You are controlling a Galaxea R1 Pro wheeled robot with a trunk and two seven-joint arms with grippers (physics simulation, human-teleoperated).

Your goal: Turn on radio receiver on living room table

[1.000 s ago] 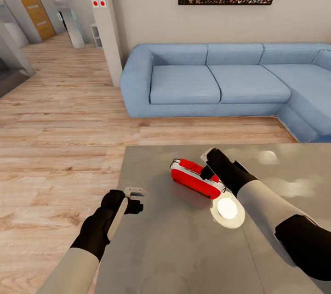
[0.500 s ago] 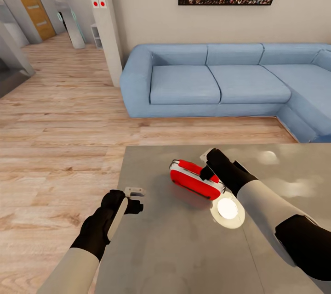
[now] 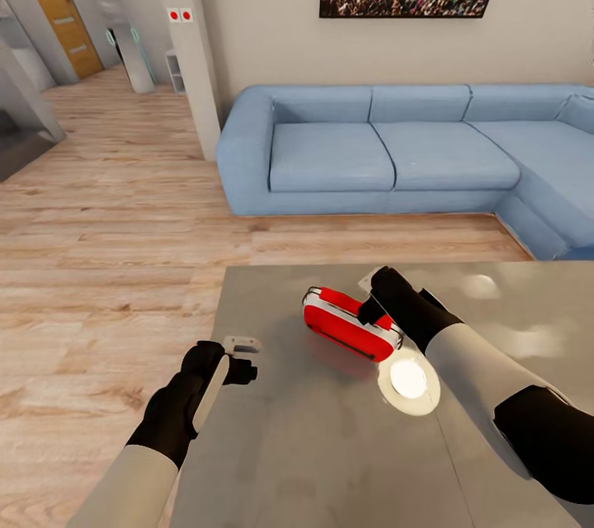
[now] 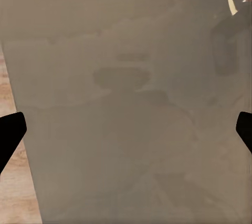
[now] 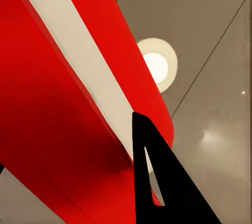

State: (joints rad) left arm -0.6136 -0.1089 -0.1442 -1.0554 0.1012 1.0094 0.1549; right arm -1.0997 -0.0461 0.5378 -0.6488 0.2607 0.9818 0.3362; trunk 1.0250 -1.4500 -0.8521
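The radio (image 3: 348,323) is over the desk (image 3: 313,445), near the far edge and about midway between the left edge and the right side. The right gripper (image 3: 373,295) is at the right end of the radio, touching it or almost. In the right wrist view one dark finger (image 5: 157,182) lies against the red and white shell (image 5: 63,103); I cannot tell whether the right jaws are closed on the radio. The left gripper (image 3: 239,351) hovers near the left edge of the desk, well apart from the radio, and its jaws are apart, with only bare desk (image 4: 126,103) between them.

The step in hand seems to be lifting the radio off the desk. To do it well, the right arm should have a firm grip on the radio and hold it steady as it lifts.

Compared with one second ago, the radio and both arms have hardly moved. The whole head view has shifted slightly, so the camera moved, and the arms and the radio moved with it.
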